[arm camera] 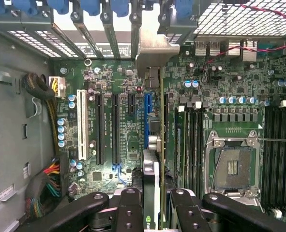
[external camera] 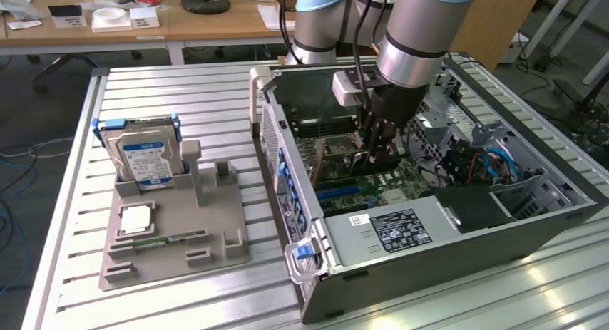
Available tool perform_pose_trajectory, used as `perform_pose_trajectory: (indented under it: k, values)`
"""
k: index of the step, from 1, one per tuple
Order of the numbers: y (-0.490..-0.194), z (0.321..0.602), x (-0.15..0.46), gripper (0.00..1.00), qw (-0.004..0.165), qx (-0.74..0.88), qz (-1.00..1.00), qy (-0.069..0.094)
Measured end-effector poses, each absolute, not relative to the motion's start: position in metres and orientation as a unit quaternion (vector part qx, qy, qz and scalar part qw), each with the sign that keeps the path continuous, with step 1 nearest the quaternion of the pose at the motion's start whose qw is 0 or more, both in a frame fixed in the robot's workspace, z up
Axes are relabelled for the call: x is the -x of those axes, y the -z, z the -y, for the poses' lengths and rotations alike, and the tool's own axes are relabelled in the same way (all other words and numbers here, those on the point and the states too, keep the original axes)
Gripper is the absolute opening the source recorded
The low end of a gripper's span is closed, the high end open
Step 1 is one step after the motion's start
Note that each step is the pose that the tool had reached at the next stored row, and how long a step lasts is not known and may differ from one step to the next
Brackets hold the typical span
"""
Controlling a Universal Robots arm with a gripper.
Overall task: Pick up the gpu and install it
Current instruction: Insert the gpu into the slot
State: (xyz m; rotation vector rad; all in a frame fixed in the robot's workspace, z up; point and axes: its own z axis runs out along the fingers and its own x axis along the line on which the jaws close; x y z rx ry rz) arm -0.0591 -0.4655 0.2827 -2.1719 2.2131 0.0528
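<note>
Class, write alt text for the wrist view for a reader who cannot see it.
The pincer grips the gpu edge-on over the motherboard inside the computer case, close to a long blue slot. An empty processor socket lies to one side.

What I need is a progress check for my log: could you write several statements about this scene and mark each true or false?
1. The hand grips the thin flat gpu card edge-on. True.
2. The boxy silver hard drive with the blue-white label lies inside the open grey computer case. False: it stands in the grey plastic holder on the slatted metal table, outside the case.
3. The metal-framed CPU socket on the green motherboard is empty. True.
4. The hand hovers over the holder. False: it is inside the case, above the motherboard.
</note>
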Motion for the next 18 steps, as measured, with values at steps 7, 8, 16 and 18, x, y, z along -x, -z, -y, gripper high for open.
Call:
perform_pose_trajectory:
  k: [7,8,16,18]
  values:
    - [-0.2783,0.4659,0.0649,0.27,0.02,0.7,-0.713,-0.017]
    - [-0.2772,0.4659,0.0651,0.27,0.02,0.7,-0.713,-0.017]
    - [-0.2765,0.468,0.0654,0.27,0.02,0.7,-0.713,-0.017]
    - [-0.2761,0.4681,0.0655,0.27,0.02,0.7,-0.713,-0.017]
